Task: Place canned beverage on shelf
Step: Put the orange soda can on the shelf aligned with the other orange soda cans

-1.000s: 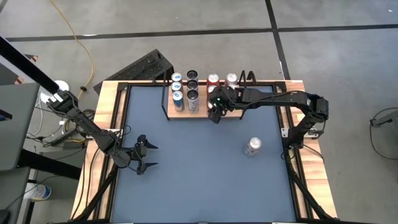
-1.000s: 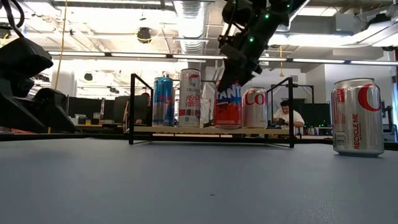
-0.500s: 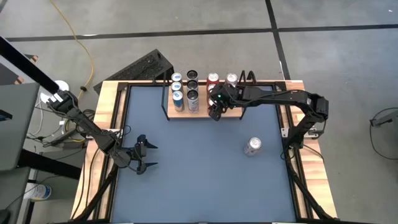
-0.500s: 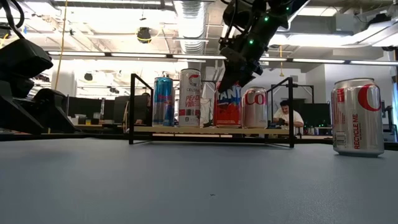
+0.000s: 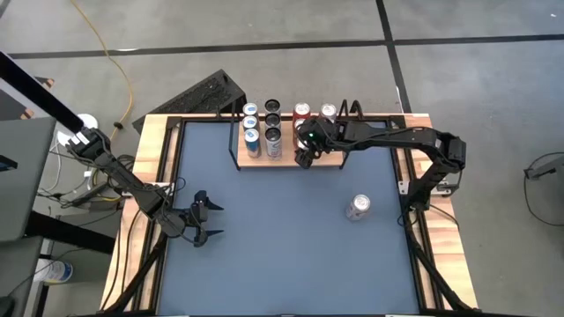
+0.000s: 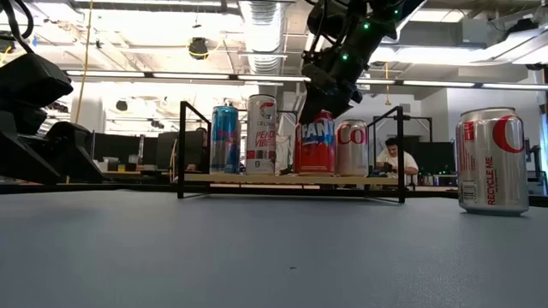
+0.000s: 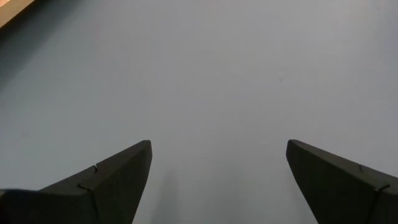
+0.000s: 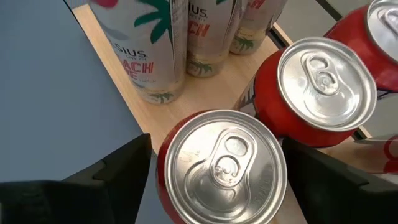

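The shelf (image 6: 291, 179), a light-wood board with black wire sides, stands at the table's far edge (image 5: 330, 161). A red can (image 6: 316, 145) stands upright on its front edge, base on the board, next to white and blue cans. My right gripper (image 6: 321, 107) hangs just above it, open. In the right wrist view its fingers stand either side of the can's silver top (image 8: 221, 165), with a gap showing at one side. My left gripper (image 5: 214, 220) waits open, low over the table's left part (image 7: 217, 155), with nothing between its fingers.
A silver-and-red can (image 5: 357, 207) stands alone on the blue tabletop toward the right (image 6: 491, 160). More cans fill the shelf: blue (image 6: 224, 139), white (image 6: 261, 134), silver (image 6: 350, 147), red behind (image 8: 326, 90). A person sits far behind the table (image 6: 392, 154).
The red can, which leaned under my right gripper's fingers a second ago, now stands upright on the shelf board. More of its top shows below the fingers. My right gripper has stayed over it.
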